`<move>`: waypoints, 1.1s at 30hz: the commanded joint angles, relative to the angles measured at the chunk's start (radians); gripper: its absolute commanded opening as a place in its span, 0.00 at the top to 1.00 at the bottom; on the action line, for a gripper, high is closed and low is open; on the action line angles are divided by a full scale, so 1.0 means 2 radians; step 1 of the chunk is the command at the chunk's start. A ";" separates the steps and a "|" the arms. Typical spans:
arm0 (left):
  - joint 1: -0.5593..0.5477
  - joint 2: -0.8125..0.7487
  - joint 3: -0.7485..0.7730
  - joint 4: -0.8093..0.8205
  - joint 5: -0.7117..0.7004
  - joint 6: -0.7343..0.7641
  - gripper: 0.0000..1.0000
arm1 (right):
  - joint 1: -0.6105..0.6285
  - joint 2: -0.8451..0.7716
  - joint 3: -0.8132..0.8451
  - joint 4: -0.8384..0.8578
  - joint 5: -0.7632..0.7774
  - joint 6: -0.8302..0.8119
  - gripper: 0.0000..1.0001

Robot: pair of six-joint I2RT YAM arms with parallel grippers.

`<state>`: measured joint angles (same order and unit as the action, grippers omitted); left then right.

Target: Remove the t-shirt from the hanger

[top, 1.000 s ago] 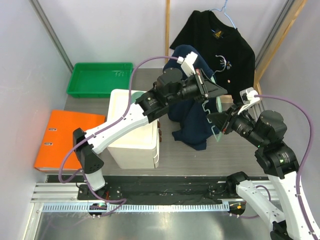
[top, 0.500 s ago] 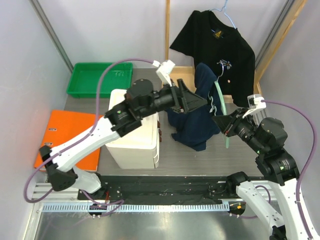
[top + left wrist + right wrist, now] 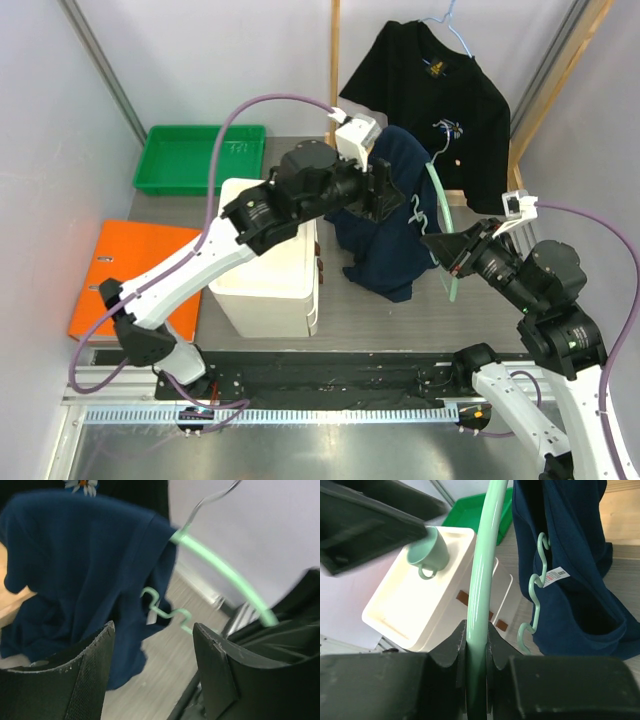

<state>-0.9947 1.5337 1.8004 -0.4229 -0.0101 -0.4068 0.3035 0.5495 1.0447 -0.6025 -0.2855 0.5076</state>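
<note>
A navy blue t-shirt (image 3: 385, 235) (image 3: 75, 555) (image 3: 570, 570) hangs draped over one side of a mint green hanger (image 3: 437, 195) (image 3: 225, 572) (image 3: 482, 570), above the table. My right gripper (image 3: 440, 248) (image 3: 476, 630) is shut on the hanger's bare arm and holds it up. My left gripper (image 3: 398, 203) (image 3: 152, 630) is open just in front of the shirt, with nothing between its fingers. The hanger's wavy lower bar pokes out of the shirt's edge.
A black t-shirt (image 3: 430, 80) hangs on a blue hanger at the back, by a wooden frame. A white box (image 3: 265, 240) (image 3: 430, 605) stands under my left arm with a mint cup (image 3: 427, 550) on it. A green tray (image 3: 200, 158) and an orange binder (image 3: 135, 275) lie to the left.
My left gripper has opened and let go of the shirt, swung left, then come back toward it. My right gripper has shifted a little to the right with the hanger.
</note>
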 commanded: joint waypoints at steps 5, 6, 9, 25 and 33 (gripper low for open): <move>-0.003 0.055 0.078 -0.042 0.000 0.082 0.35 | -0.002 -0.010 0.038 0.060 -0.026 0.017 0.99; -0.002 0.059 0.082 -0.040 0.002 0.081 0.35 | -0.002 -0.011 0.038 0.060 -0.027 0.018 0.99; -0.002 0.073 0.091 -0.029 0.002 0.079 0.35 | -0.002 -0.012 0.037 0.061 -0.034 0.020 0.99; -0.001 0.128 0.150 0.003 -0.072 0.065 0.77 | -0.002 -0.029 0.038 0.051 -0.052 0.033 0.99; 0.006 0.101 0.137 0.010 -0.206 0.029 1.00 | -0.002 -0.066 0.028 -0.019 -0.042 0.000 0.99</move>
<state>-0.9947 1.8015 2.0514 -0.4686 -0.2028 -0.2909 0.3035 0.4683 1.0683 -0.6514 -0.3679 0.5655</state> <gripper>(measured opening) 0.014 0.187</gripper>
